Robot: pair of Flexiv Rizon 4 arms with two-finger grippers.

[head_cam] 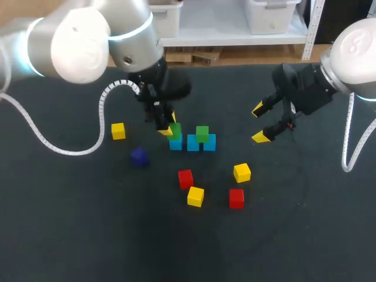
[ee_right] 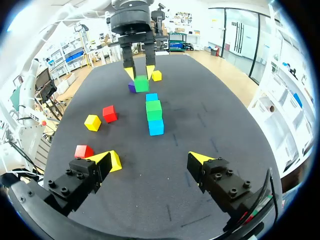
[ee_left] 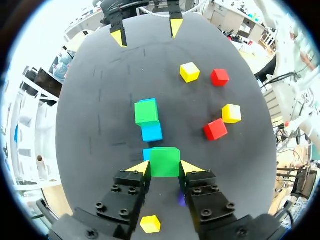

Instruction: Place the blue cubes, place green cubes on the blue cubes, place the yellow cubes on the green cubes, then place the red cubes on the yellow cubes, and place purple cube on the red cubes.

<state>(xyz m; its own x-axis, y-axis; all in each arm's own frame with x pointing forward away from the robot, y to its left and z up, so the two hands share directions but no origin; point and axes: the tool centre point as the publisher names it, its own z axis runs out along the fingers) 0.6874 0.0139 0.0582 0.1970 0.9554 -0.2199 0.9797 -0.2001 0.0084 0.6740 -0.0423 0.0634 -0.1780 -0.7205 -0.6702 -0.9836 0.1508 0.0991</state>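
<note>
Three blue cubes lie in a row mid-table. One green cube rests on top of the row toward its right end. My left gripper is shut on a second green cube, holding it just over the leftmost blue cube. The right gripper hovers open and empty to the right of the row. In the right wrist view the held green cube shows between the left arm's fingers, far ahead of the right gripper. Loose nearby are yellow cubes, red cubes and a purple cube.
The left arm's white cable loops across the table's left side. The dark table stretches open toward its front edge.
</note>
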